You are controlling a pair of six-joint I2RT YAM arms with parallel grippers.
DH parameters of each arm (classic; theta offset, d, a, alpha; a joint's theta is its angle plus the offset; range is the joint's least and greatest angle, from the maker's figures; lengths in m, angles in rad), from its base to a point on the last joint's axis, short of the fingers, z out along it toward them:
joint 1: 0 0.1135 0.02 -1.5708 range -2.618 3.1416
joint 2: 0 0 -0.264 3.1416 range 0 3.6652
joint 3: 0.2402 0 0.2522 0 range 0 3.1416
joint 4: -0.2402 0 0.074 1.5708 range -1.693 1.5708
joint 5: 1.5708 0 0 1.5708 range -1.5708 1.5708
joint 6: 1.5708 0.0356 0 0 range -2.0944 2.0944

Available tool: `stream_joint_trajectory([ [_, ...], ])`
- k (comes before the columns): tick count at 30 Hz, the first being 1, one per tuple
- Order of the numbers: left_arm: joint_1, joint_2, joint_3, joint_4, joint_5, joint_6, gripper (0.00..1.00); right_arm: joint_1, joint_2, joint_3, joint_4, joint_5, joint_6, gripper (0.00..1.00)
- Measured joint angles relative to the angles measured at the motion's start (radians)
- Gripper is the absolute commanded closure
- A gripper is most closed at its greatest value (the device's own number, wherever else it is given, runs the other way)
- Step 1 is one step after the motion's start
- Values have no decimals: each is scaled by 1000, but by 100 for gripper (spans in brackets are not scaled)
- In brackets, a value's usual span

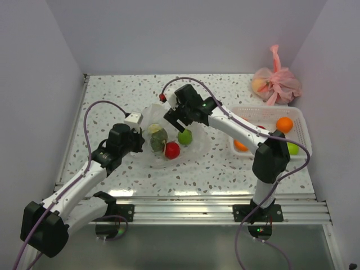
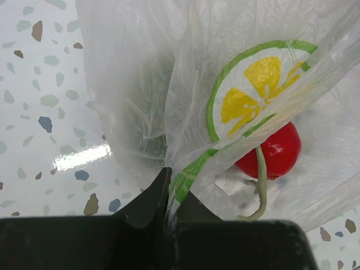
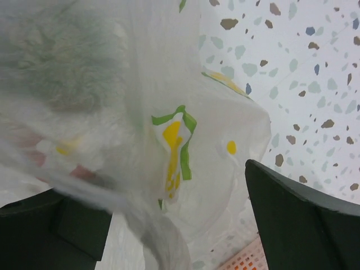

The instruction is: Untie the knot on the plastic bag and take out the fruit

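The plastic bag lies spread near the middle of the table, its crinkly film printed with lemon-slice shapes. The left fingers are closed on a gathered fold at the bag's left edge, and the left wrist view shows the film pinched tight between them. The right fingers stand apart over the bag's far side. In the right wrist view loose film hangs in the gap between them, and I cannot tell whether either finger touches it. Three fruits sit within the bag's outline: a dull green lumpy fruit toward the left, a red fruit just beside it on the near side, and a green fruit to the right, close under the right fingers. From the left wrist the red fruit shows bare on its right half, with a printed fold crossing in front of its left. The lumpy one is only a dim green shape behind the film. The green fruit lies uncovered on the film. To the right, well apart from the bag, a white basket holds three orange fruits, a red fruit and a yellow-green fruit. A pink bag sits in the far right corner.
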Motion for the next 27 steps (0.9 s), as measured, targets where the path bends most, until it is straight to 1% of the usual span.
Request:
stream_joint_trajectory([
  [4, 0, 0, 0, 0, 0, 0, 100, 18, -79, 0, 3, -10, 53, 1],
  [8, 0, -1, 0, 0, 0, 0, 100, 46, -224, -1, 25, -13, 93, 1],
  [12, 0, -1, 0, 0, 0, 0, 100, 123, -348, -2, 60, -6, 101, 2],
  [14, 0, -1, 0, 0, 0, 0, 100, 175, -377, -2, 75, -16, 100, 5],
  [15, 0, -1, 0, 0, 0, 0, 100, 203, -384, -5, 82, -29, 100, 6],
  [17, 0, -2, 0, 0, 0, 0, 100, 252, -386, -27, 104, -46, 100, 12],
  [20, 0, -2, 0, 0, 0, 0, 100, 301, -373, -109, 129, -68, 106, 18],
  [23, 0, -3, 0, 0, 0, 0, 100, 322, -333, -197, 159, -87, 117, 21],
  [27, 0, -5, 0, 0, 0, 0, 100, 325, -256, -315, 209, -102, 125, 28],
])
